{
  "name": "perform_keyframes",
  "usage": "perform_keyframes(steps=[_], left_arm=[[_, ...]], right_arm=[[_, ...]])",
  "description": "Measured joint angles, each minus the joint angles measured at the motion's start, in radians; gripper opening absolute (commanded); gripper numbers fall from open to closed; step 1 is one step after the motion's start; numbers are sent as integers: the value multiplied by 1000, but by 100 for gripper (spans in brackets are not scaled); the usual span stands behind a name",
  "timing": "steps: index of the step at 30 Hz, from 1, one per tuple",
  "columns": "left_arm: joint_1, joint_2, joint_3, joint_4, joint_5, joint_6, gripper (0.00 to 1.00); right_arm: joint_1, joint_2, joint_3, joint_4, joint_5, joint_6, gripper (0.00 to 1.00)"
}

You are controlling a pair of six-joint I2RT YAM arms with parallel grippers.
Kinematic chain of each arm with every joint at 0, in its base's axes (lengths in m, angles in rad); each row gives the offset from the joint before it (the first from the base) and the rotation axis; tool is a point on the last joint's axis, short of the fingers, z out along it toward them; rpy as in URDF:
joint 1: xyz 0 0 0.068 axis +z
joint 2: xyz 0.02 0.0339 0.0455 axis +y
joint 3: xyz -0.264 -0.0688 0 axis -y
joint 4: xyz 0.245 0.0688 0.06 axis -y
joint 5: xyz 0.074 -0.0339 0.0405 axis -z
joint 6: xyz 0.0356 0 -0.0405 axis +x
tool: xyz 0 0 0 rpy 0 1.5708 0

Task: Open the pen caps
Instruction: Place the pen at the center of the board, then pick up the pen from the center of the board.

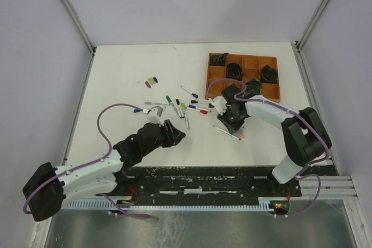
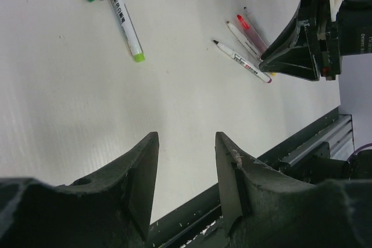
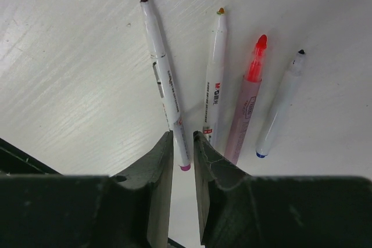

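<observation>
Four uncapped pens lie side by side under my right gripper [image 3: 183, 135]: a black-tipped pen [image 3: 165, 94], an orange-tipped pen [image 3: 214, 79], a pink-barrelled red pen [image 3: 249, 100] and a blue-ended pen [image 3: 280, 108]. The right jaws stand a little apart, with the black-tipped pen's purple end on the table between them, seemingly untouched. My left gripper [image 2: 186, 137] hangs open and empty over bare table. More pens [image 1: 174, 107], still capped, are scattered mid-table. Three loose pen caps [image 1: 151, 81] lie behind them. From above, the left gripper [image 1: 174, 133] is in front of the scatter and the right gripper [image 1: 229, 121] beside it.
A brown compartment tray [image 1: 273, 92] with dark objects in several cells stands at the back right. In the left wrist view, a green-ended pen [image 2: 125, 21] lies ahead and the right arm's gripper [image 2: 296, 56] stands over the uncapped pens [image 2: 244, 62]. The table's black front rail runs close in front of both grippers.
</observation>
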Motion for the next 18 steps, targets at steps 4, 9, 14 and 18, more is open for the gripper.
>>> perform_keyframes(steps=[4, 9, 14, 18], left_arm=[[-43, 85, 74, -39, -64, 2, 48], [-62, 201, 183, -102, -133, 3, 48], [-71, 341, 328, -223, -205, 3, 48], [-73, 477, 476, -340, -269, 6, 46]], right_arm=[[0, -20, 2, -2, -17, 0, 28], [-2, -53, 16, -10, -40, -2, 28], [-27, -111, 46, -35, -65, -14, 28], [-87, -173, 68, -45, -88, -16, 28]])
